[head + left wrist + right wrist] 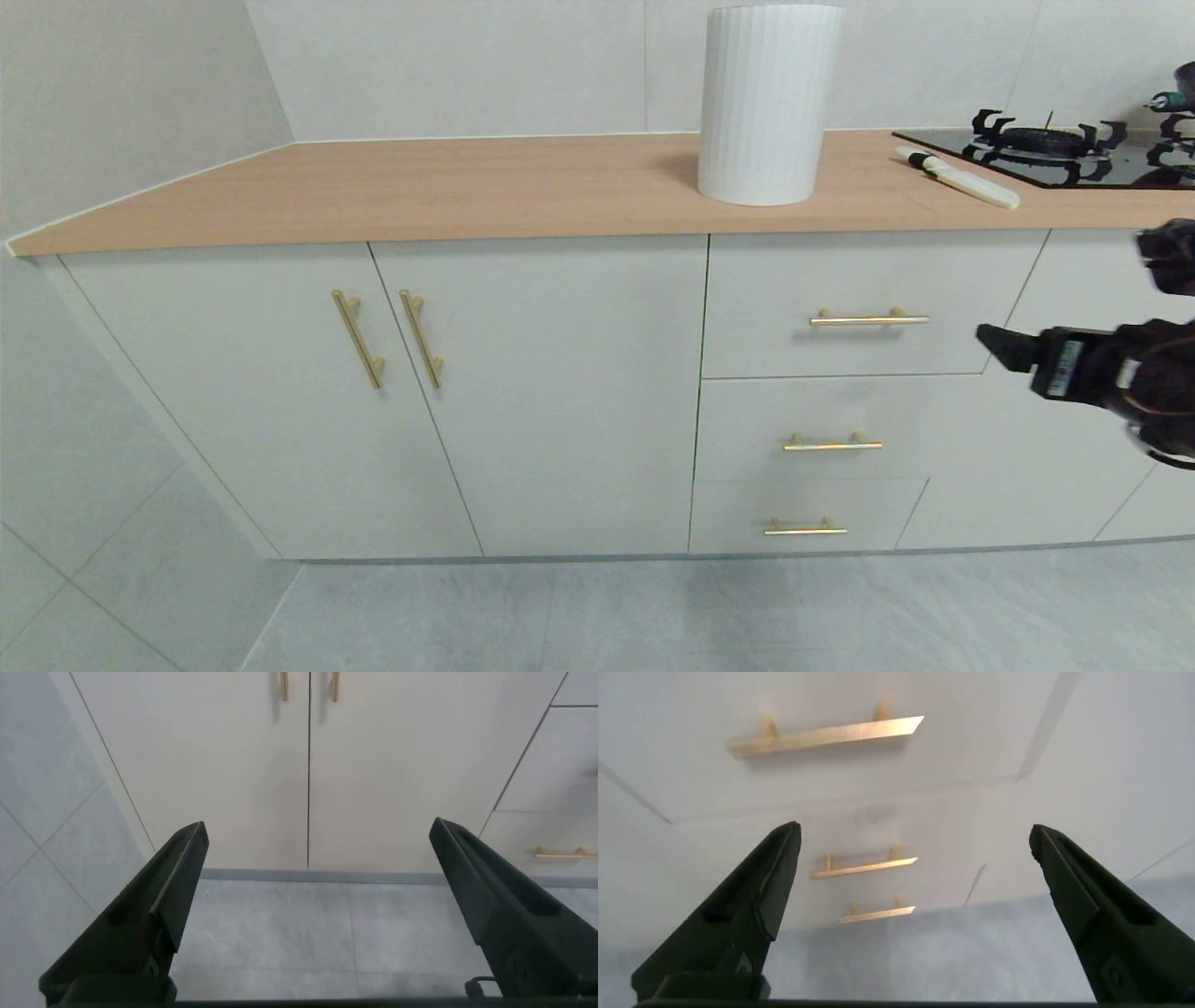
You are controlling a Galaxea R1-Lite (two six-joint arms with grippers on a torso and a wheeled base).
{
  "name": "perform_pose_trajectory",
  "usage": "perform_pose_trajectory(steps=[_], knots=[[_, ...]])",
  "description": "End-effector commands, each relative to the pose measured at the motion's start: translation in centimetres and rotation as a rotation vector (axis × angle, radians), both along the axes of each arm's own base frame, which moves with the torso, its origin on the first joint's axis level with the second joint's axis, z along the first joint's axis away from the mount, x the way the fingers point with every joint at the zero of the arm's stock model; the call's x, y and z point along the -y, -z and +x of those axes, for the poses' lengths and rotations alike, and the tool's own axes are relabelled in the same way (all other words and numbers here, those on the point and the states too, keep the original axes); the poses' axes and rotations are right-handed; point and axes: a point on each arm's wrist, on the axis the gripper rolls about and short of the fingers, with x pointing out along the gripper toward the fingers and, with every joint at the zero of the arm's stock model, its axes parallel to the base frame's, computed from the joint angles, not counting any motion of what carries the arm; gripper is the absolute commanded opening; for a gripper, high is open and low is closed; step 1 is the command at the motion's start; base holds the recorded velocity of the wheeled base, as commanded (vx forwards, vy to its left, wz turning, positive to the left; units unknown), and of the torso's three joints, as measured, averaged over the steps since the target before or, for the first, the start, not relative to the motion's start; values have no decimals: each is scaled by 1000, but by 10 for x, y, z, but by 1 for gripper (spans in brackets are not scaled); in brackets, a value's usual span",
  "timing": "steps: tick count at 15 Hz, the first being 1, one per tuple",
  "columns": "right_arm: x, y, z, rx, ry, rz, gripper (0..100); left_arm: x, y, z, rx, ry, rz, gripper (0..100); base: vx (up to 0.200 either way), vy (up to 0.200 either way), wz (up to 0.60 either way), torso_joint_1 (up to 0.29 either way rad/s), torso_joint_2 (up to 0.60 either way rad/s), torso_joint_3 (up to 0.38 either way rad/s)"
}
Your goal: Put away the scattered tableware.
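A cream-coloured knife (962,179) with a dark band lies on the wooden countertop (467,187), beside the hob. A tall white ribbed container (767,103) stands upright on the counter to the knife's left. My right gripper (991,342) (913,833) hangs open and empty in front of the drawer stack, level with the top drawer's gold handle (868,319) (827,735) and a little to its right. My left gripper (317,829) is open and empty, low over the floor, facing the double cupboard doors (308,765).
A black gas hob (1055,154) fills the counter's far right. Below are two cupboard doors with gold handles (387,338) and three stacked drawers, all closed. Grey tiled floor (597,616) runs along the cabinet base; a wall closes off the left side.
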Motion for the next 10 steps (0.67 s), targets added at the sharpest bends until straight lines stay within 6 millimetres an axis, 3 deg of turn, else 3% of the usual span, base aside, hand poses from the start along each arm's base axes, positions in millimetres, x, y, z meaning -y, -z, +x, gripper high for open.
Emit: perform_pose_trajectory(steps=[1, 3, 4, 7, 10], knots=[[25, 1, -120, 179, 26, -7, 100, 0, 0, 0, -1, -1, 0, 100, 0, 0, 0, 0, 0, 0], [37, 18, -154, 172, 117, -28, 100, 0, 0, 0, -1, -1, 0, 100, 0, 0, 0, 0, 0, 0], [45, 26, -186, 180, 209, -47, 100, 0, 0, 0, -1, -1, 0, 100, 0, 0, 0, 0, 0, 0], [53, 44, -238, 193, 306, -121, 100, 0, 0, 0, -1, -1, 0, 100, 0, 0, 0, 0, 0, 0], [52, 56, -257, 227, 401, -141, 100, 0, 0, 0, -1, -1, 0, 100, 0, 0, 0, 0, 0, 0]])
